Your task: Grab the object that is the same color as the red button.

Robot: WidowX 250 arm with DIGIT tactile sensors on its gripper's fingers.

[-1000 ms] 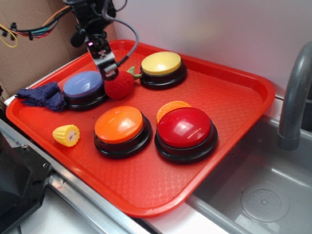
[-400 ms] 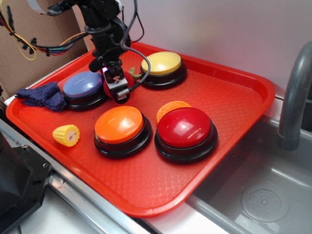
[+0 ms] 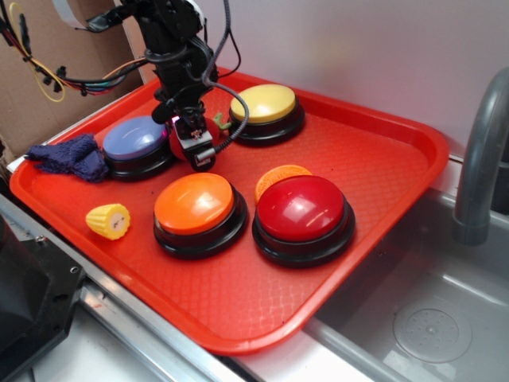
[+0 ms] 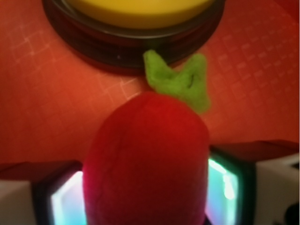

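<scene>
The red tray (image 3: 382, 151) is the biggest thing under me, a shallow plastic tray with rounded corners and a fine diamond pattern pressed into its floor. On it stand four dome buttons on round black bases. The red button (image 3: 301, 207), glossy and dark, sits toward the front right; the orange button (image 3: 194, 202) is just left of it, nearly touching; the yellow button (image 3: 262, 103) stands at the back; the blue button (image 3: 134, 138) is at the left. A dark blue knitted cloth (image 3: 67, 156) lies bunched against the blue button's left side. A flat ribbed orange piece (image 3: 274, 177) peeks out behind the red button, and a small yellow ribbed corn-like toy (image 3: 108, 220) lies near the tray's front-left edge.

My gripper (image 4: 146, 187) is down between the blue and yellow buttons, and my two fingers (image 4: 61, 201) press on either flank of the fuzzy red toy fruit (image 4: 146, 173), so I am clamped on it. In the wrist view the fruit looks squeezed into an oval, its long axis running away from me toward the yellow button. Its soft green felt stem (image 4: 180, 82) is at the far end, pointing at that button's black base and splitting into two short lobes. From the outside view the fruit is mostly hidden behind my fingers.
</scene>
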